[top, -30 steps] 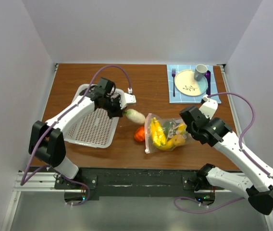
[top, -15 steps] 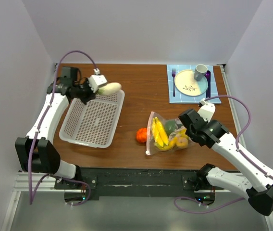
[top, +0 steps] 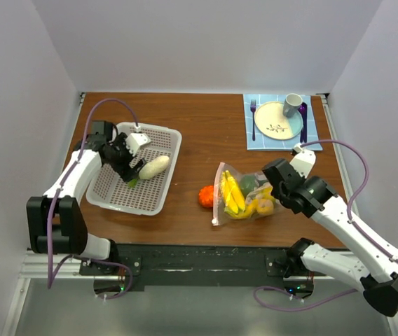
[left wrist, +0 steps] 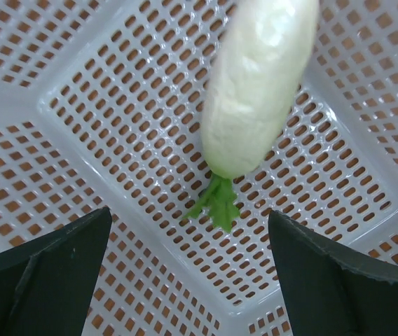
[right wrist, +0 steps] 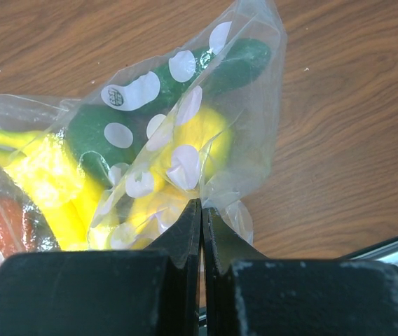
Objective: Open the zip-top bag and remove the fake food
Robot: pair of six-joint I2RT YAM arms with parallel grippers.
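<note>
The clear zip-top bag (top: 244, 194) lies on the table right of centre, with yellow bananas (right wrist: 45, 175), a dark green piece (right wrist: 90, 129) and other fake food inside. My right gripper (right wrist: 202, 206) is shut on the bag's plastic at its right end. An orange-red fruit (top: 204, 197) sits on the wood just left of the bag. The white-green piece (left wrist: 258, 84) lies loose in the white basket (top: 122, 192). My left gripper (left wrist: 188, 241) hangs open just above it, its fingers (left wrist: 45, 266) wide apart and touching nothing.
A yellow plate (top: 276, 120) with fork, purple spoon and grey cup (top: 292, 105) rests on a blue mat at the back right. White walls close in both sides and the back.
The left arm carried the white-green piece from beside the bag to the basket, then opened and dropped it there. The right gripper kept its hold on the bag.
</note>
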